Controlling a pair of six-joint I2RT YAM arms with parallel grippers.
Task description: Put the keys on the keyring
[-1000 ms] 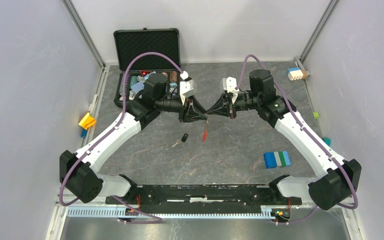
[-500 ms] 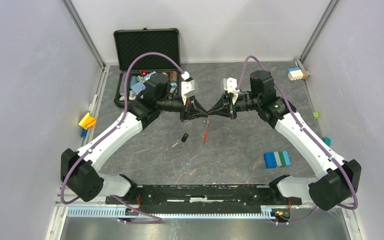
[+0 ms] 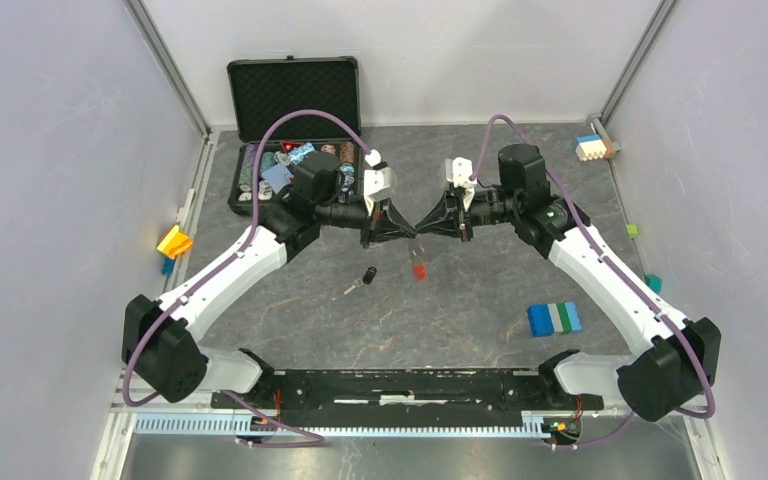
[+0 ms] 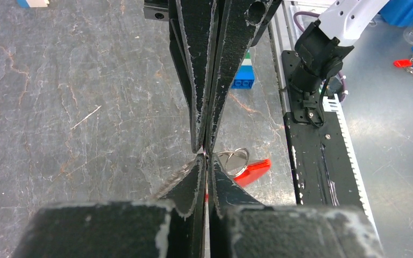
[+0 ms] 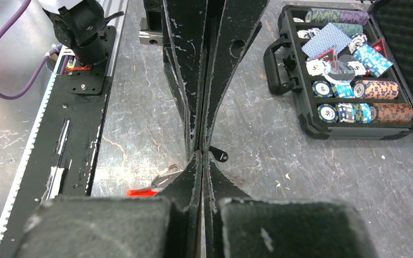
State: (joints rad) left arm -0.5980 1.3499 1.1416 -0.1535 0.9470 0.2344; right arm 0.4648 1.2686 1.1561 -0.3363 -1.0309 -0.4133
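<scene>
Keyring [image 3: 418,262]: hangs in the air over mid-table, just under the meeting point of the two grippers' tips. Red tag [image 4: 253,171] dangles below the silver ring [image 4: 233,158]. Long axis close to vertical from above, slanting toward the black base rail in the left wrist view.

Right gripper [image 3: 422,228]: clamped fully closed, pinching the ring. Left gripper [image 3: 406,229]: likewise closed tight, tips pressed to the same spot. Any hold on the ring not discernible, contact hidden behind the fingertips in both wrist views.

Key [image 3: 364,279]: lies flat on the table [image 3: 460,290], near the tag and left of it, not touching. Long axis diagonal, black head toward far right, blade pointing near-left.

Around: open black case [image 3: 293,100] far left, behind the left arm, packed with poker chips [image 5: 355,88] and cards [image 5: 328,40]. Blue-green-white block [image 3: 554,318] on the right, well apart. Yellow block [image 3: 173,241] by the left wall. Chip markings too small to read.
</scene>
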